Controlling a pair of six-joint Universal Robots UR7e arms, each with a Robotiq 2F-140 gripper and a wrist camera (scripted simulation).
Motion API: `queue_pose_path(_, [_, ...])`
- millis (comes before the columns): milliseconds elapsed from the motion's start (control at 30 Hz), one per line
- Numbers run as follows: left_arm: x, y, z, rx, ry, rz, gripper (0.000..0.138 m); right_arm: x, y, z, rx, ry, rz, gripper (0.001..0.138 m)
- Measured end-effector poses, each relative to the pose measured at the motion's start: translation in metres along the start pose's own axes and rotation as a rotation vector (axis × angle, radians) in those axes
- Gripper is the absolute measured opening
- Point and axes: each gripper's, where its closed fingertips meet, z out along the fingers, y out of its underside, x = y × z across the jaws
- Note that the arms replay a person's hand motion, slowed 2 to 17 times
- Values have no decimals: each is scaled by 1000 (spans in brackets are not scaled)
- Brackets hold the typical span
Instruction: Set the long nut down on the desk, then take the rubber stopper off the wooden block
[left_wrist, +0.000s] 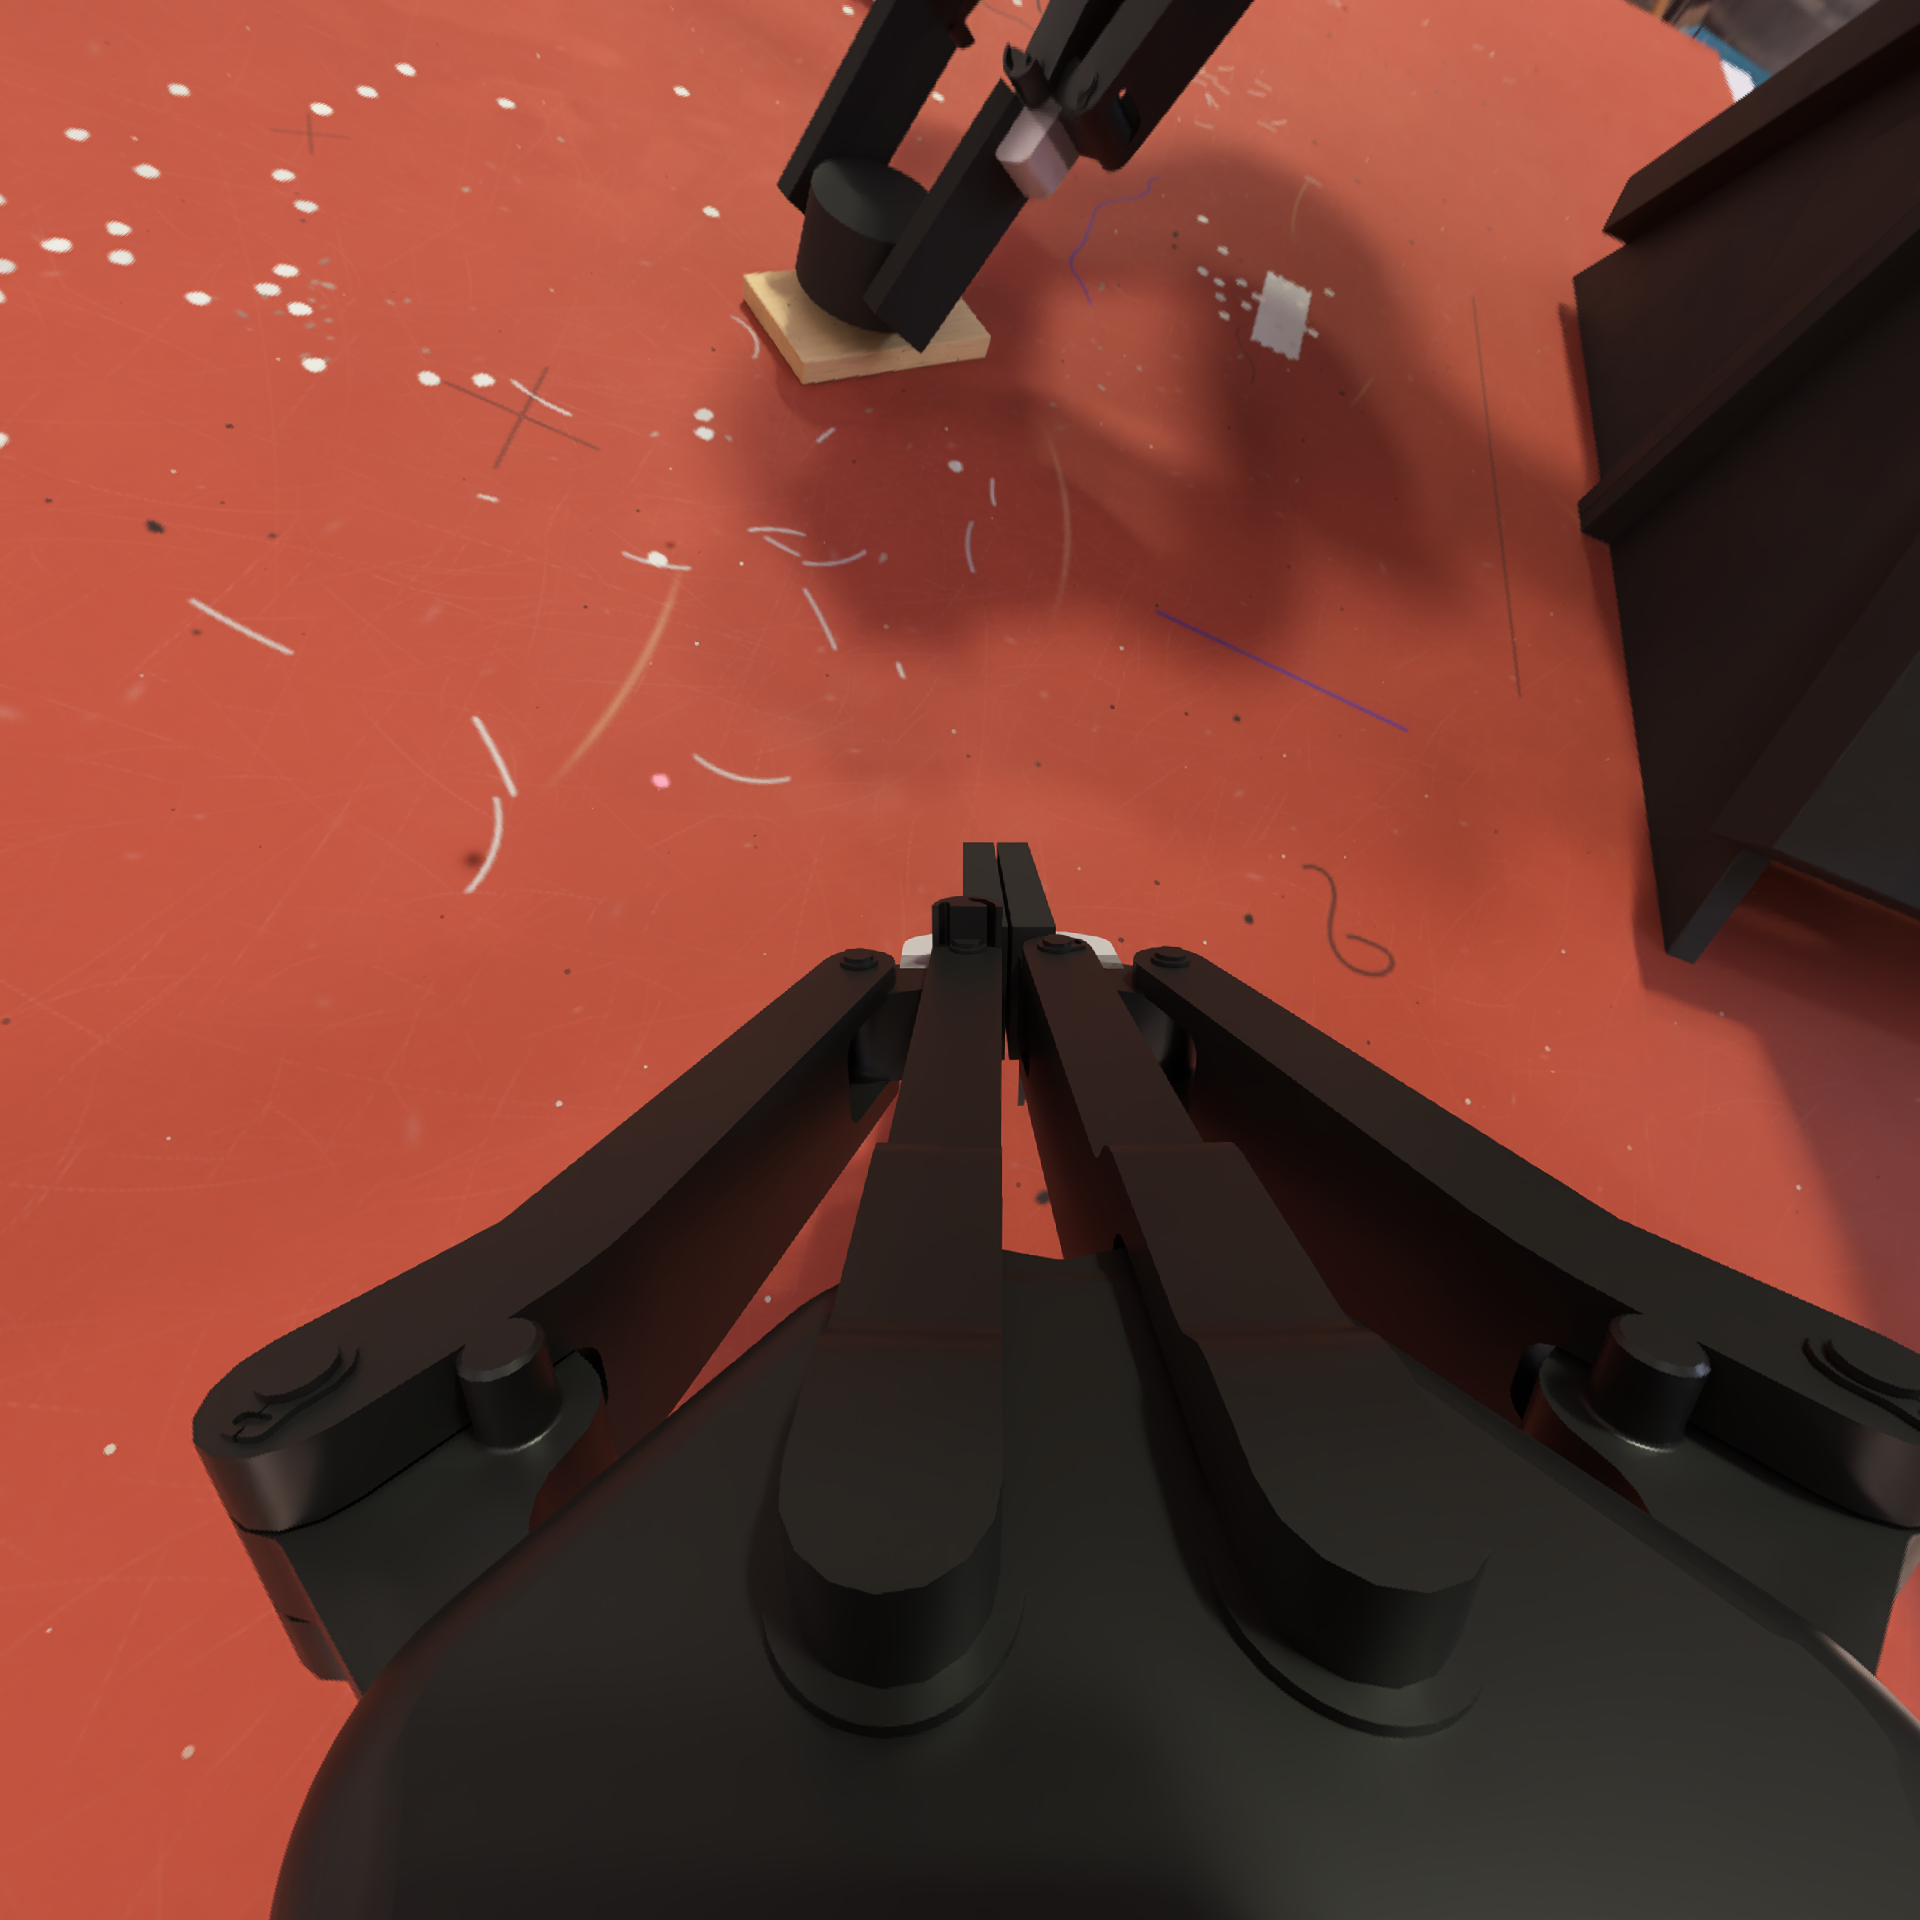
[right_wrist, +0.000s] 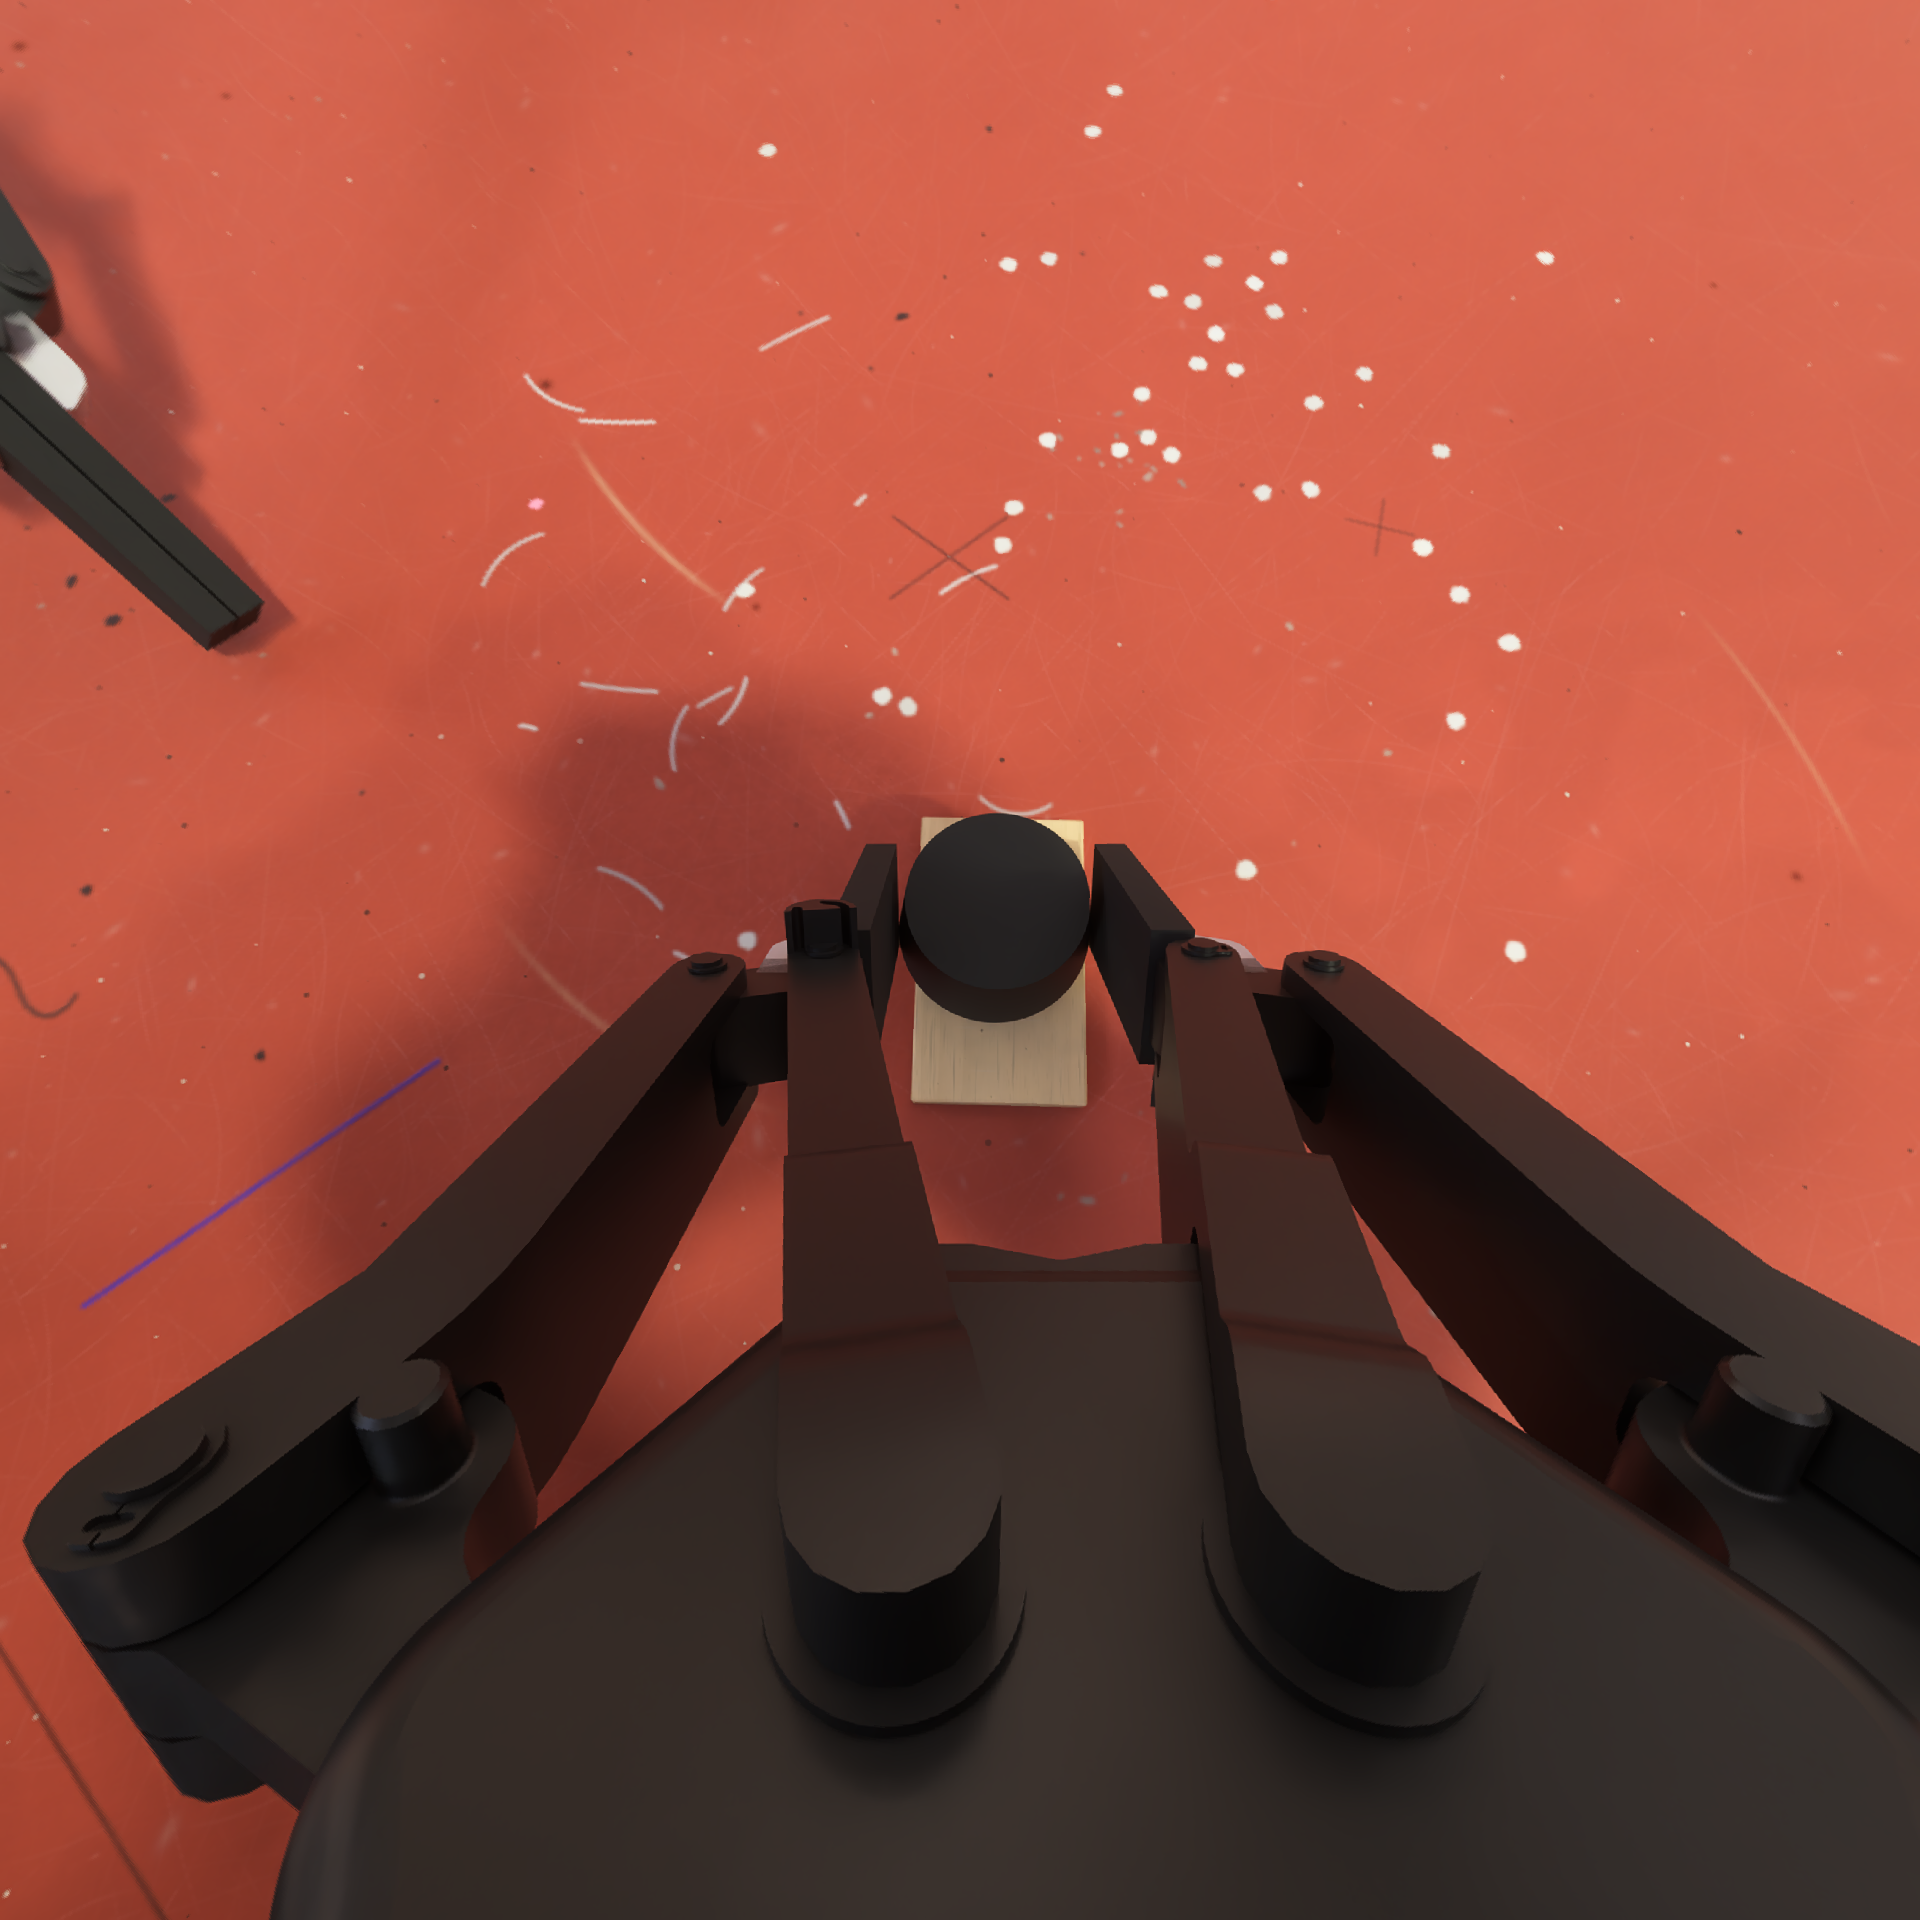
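A black rubber stopper (right_wrist: 995, 914) stands on a small pale wooden block (right_wrist: 997, 1070) on the red desk (right_wrist: 1455, 935). My right gripper (right_wrist: 997, 862) has one pad against each side of the stopper and is shut on it. The stopper's base still meets the block. The left wrist view shows the same grip from afar: the right gripper (left_wrist: 852, 260), the stopper (left_wrist: 857, 223) and the block (left_wrist: 883, 348). My left gripper (left_wrist: 994, 873) is shut and empty, low over bare desk; it also shows in the right wrist view (right_wrist: 234, 620). A small pale grey oblong piece (left_wrist: 1280, 312), possibly the long nut, lies on the desk right of the block.
A dark wooden structure (left_wrist: 1766, 520) stands on the desk at the right of the left wrist view. The desk (left_wrist: 416, 935) is marked with white specks, scratches and pen lines. Open desk lies between the two grippers.
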Motion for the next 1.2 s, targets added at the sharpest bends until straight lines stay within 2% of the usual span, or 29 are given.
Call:
queue_pose_path(333, [-1, 4, 2, -44, -23, 37, 1, -21, -21, -2, 58, -86, -48, 50])
queue_pose_path(633, [-1, 4, 2, -47, -29, 39, 0, -42, -46, 1, 103, -124, -128, 50])
queue_pose_path(1200, [-1, 4, 2, -37, -49, 45, 0, -91, -93, 24, 144, -182, -286, 50])
